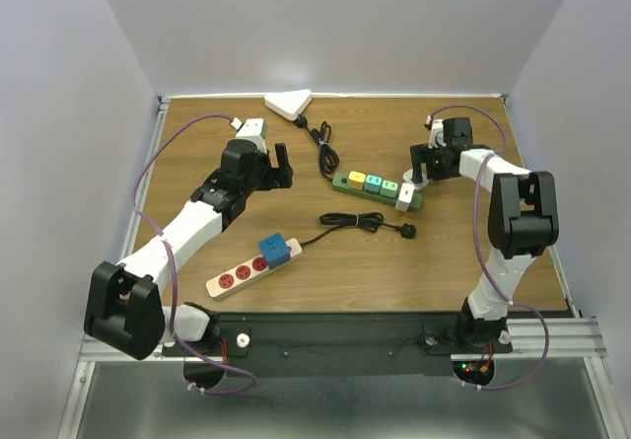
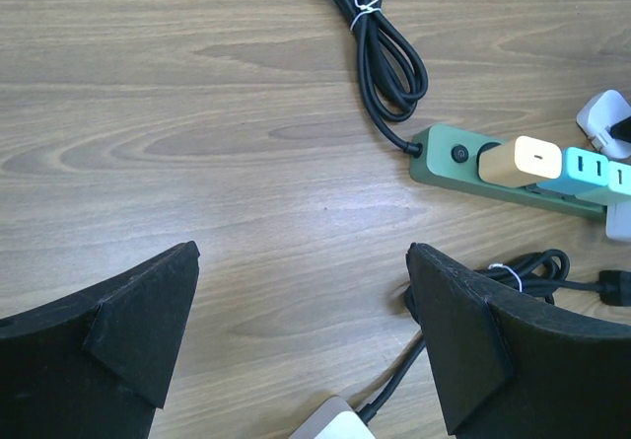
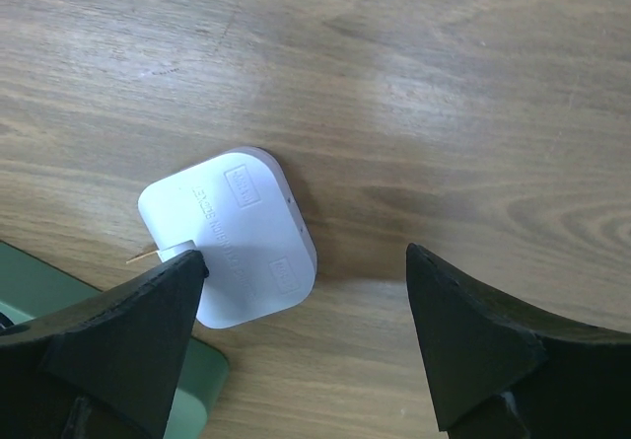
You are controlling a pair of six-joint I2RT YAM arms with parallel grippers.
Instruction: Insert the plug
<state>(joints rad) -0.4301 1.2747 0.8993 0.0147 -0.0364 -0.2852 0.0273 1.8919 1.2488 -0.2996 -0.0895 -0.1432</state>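
Observation:
The black plug [image 1: 407, 230] lies on the table at the end of a coiled black cable [image 1: 350, 220], just in front of the green power strip [image 1: 375, 184]. It shows at the right edge of the left wrist view [image 2: 615, 287]. My left gripper [image 1: 283, 166] is open and empty, hovering left of the strip [image 2: 513, 175]. My right gripper [image 1: 421, 169] is open and empty at the strip's right end, over a white adapter [image 3: 232, 237] that lies flat on the table. Its left fingertip [image 3: 168, 281] overlaps the adapter's edge.
The green strip carries yellow [image 2: 523, 160], teal and green adapters and a white one [image 1: 405, 197]. A white strip with red sockets [image 1: 237, 275] and a blue cube [image 1: 277, 250] lies front left. A white triangular box [image 1: 289, 104] with its cable [image 1: 323, 148] sits at the back.

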